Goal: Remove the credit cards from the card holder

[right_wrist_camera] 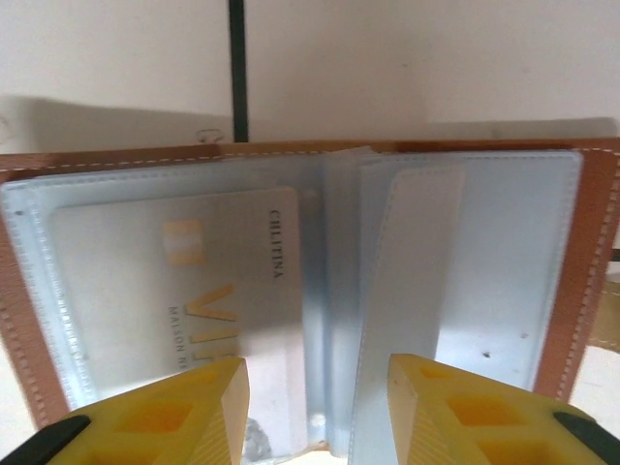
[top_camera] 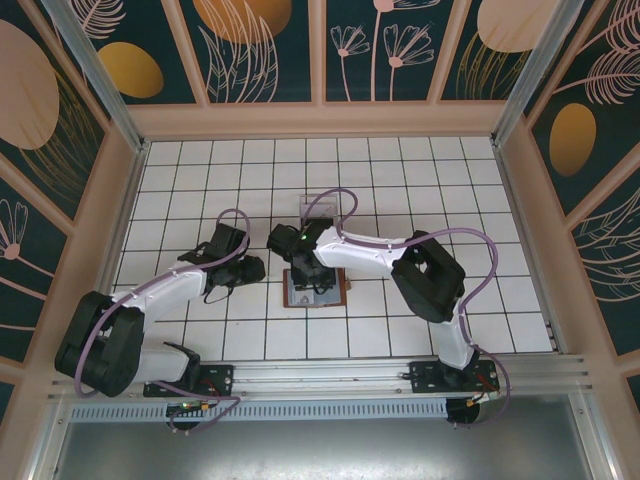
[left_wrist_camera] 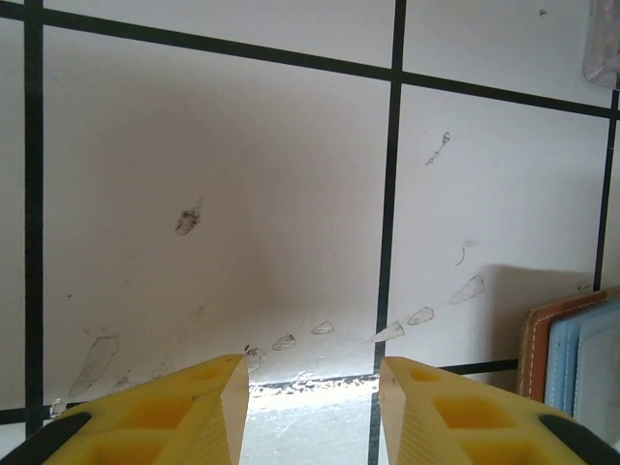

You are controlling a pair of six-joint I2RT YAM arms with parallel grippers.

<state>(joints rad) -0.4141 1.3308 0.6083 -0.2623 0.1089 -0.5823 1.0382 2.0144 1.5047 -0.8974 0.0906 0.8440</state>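
Note:
The card holder (top_camera: 318, 291) lies open on the tiles, with a reddish-brown rim (right_wrist_camera: 291, 152) and grey-blue sleeves. A pale silver credit card (right_wrist_camera: 184, 281) with gold lettering sits in its left sleeve. A white flap (right_wrist_camera: 412, 291) stands up on the right half. My right gripper (right_wrist_camera: 315, 387) hangs open just over the holder's middle fold and grips nothing; from above it (top_camera: 305, 272) covers part of the holder. My left gripper (left_wrist_camera: 312, 387) is open above bare tile, left of the holder's corner (left_wrist_camera: 572, 358). From above, the left gripper (top_camera: 250, 270) sits one tile left of the holder.
A clear plastic tray (top_camera: 325, 206) stands just behind the holder, and its corner (left_wrist_camera: 603, 39) shows at the top right of the left wrist view. Scuff marks dot the tile under the left gripper. White tiled floor stretches all around, walled by a wooden frame (top_camera: 320, 120).

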